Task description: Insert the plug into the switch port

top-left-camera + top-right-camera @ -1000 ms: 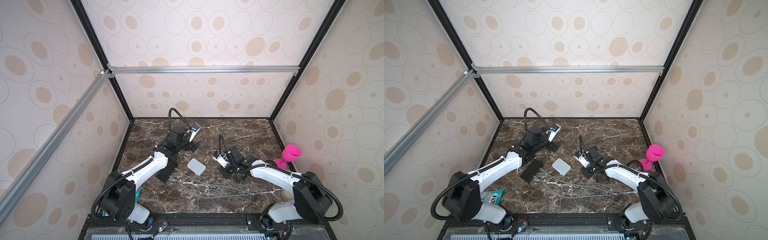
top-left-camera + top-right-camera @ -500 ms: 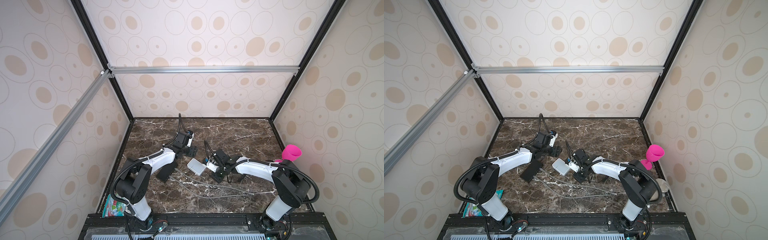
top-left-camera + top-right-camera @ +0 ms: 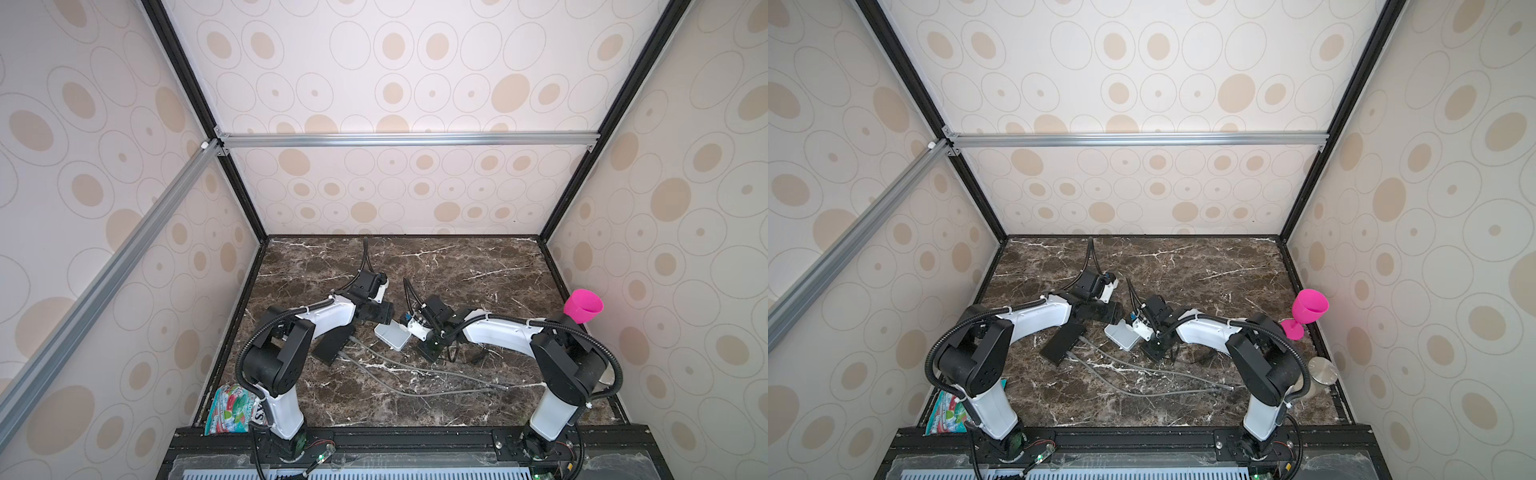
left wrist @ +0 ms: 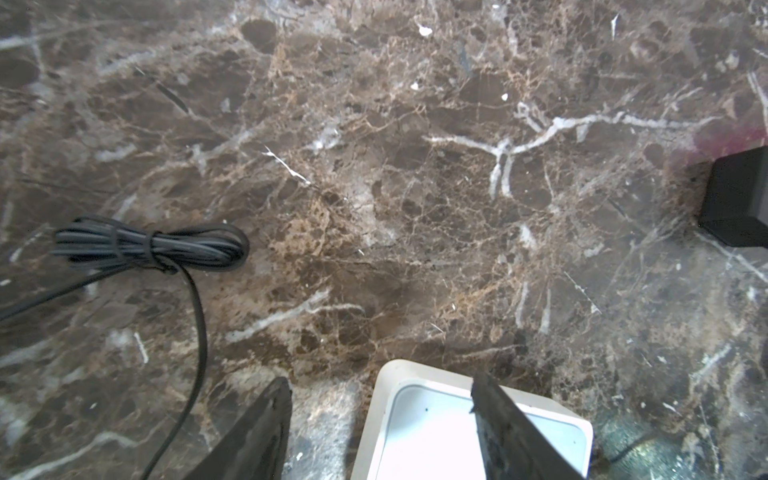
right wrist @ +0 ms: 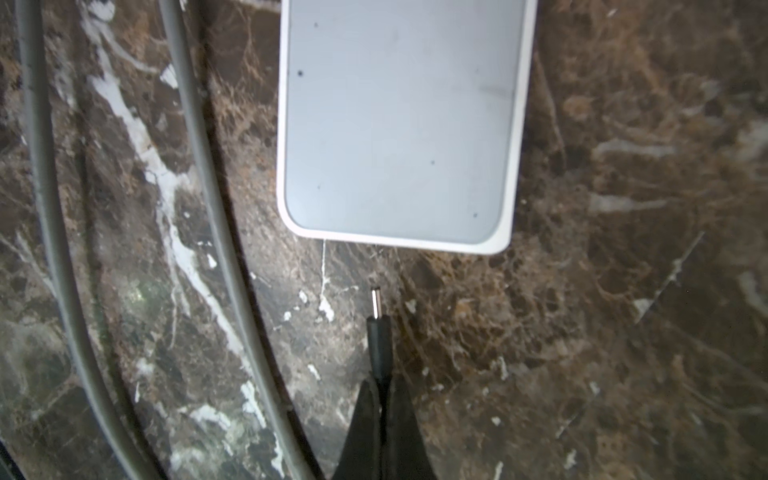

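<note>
Both top views are lit evenly and softly: the walls are rendered bright, the marble tabletop (image 3: pixel 457 270) dark. A pale sheen is seen on it in the left wrist view. In the right wrist view the near fingers (image 5: pixel 403 440) are blurred, the plug (image 5: pixel 380 340) fairly sharp.

The table (image 3: pixel 457 266) is dark marble with white veins. Near its middle a white switch (image 3: pixel 392 336) lies flat, with a black box (image 3: pixel 332 345) just beside it. 2 grey cables (image 3: pixel 415 370) run from the box toward the front right. A tied black cord (image 4: pixel 149 245) lies apart. At the right edge stand a pink goblet (image 3: pixel 1306 309) and a metal can (image 3: pixel 1320 370). A packet (image 3: pixel 232 409) lies at the front left corner.
</note>
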`<state>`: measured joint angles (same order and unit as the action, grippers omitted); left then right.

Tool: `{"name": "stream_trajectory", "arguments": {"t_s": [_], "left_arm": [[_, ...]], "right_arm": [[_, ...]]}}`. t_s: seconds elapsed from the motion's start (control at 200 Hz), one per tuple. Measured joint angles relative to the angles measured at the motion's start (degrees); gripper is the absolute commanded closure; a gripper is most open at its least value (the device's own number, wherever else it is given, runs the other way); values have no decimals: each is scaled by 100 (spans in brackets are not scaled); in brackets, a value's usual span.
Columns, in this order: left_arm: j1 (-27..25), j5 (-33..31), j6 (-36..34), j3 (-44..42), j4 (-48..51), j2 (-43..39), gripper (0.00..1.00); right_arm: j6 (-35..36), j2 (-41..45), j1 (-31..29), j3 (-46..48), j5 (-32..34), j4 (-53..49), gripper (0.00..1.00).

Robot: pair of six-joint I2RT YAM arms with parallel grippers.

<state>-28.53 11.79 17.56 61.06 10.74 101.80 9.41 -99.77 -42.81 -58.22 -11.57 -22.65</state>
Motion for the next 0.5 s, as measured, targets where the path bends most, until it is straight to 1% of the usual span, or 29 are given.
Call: {"name": "stream_trajectory", "arguments": {"t_s": [0.165,0.295,0.41,0.44,0.495], "left_arm": [[0,212,107,-125,-66,0,34],[0,356,170,-247,-74,0,40],[0,468,216,-249,-98,4,41],[0,492,225,-256,-116,4,43],[0,533,247,-291,-155,7,44]], "right_arm": [[0,-96,0,7,35,306,100],[-13,-238,2,4,70,490,100],[-33,-278,0,0,87,621,100],[-37,-282,0,-2,90,643,100],[-55,-284,0,-2,94,662,100]]}}
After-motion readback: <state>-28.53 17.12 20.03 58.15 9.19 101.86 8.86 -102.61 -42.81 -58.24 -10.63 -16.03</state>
